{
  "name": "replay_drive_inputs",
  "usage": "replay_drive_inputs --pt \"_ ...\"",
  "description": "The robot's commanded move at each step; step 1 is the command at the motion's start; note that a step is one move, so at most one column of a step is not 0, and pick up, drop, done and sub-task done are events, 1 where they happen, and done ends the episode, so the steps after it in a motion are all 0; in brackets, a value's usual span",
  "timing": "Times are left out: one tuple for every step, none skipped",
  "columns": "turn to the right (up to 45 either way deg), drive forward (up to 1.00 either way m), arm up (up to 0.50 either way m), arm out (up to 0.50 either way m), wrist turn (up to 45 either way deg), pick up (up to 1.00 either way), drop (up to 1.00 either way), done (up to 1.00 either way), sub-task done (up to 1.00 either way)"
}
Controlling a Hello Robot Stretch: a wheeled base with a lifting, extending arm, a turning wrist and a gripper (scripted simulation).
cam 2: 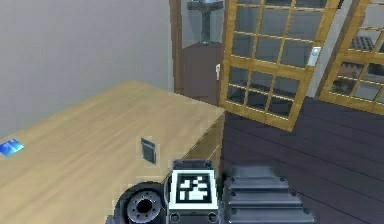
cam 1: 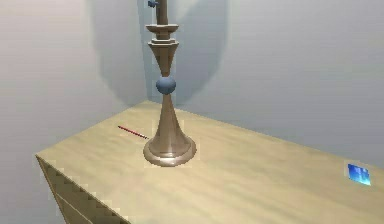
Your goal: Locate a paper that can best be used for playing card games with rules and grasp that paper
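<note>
- Wooden top (cam 1: 250, 175): pale, set against grey walls; cut off at the forward view's lower and right edges.
- Stand (cam 1: 168, 130): turned wood, flared base, blue ball at mid-height, placed centre frame; its upper part is cut off by the top edge.
- Red stick (cam 1: 128, 130): thin, laid flat to the left of the stand; too small to be identified.
- Blue item (cam 1: 359, 173): small and flat, lying on the top at the forward view's right edge and again at the arm side view's left edge (cam 2: 12, 147). It is the likeliest paper, but too small to be confirmed.
- Grey item (cam 2: 148, 150): small, dark, upright, centre frame on the top; unidentifiable.
- Gripper (cam 2: 140, 208): dark body at the bottom edge, left of a white marker (cam 2: 193, 190); its far end is cut off, so whether anything is held cannot be told.
- Arm (cam 2: 260, 195): dark, lower right of centre.
- Doors (cam 2: 268, 55): glazed wood, upper right, partly cut off.
</note>
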Motion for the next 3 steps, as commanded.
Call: replay_drive_inputs --pt "0.0 0.0 0.0 0.14 0.0 0.0 0.0 0.0 0.0" --pt "0.0 0.0 0.0 0.0 45.0 0.0 0.0 0.0 0.0" --pt "0.0 0.0 0.0 0.0 45.0 0.0 0.0 0.0 0.0"
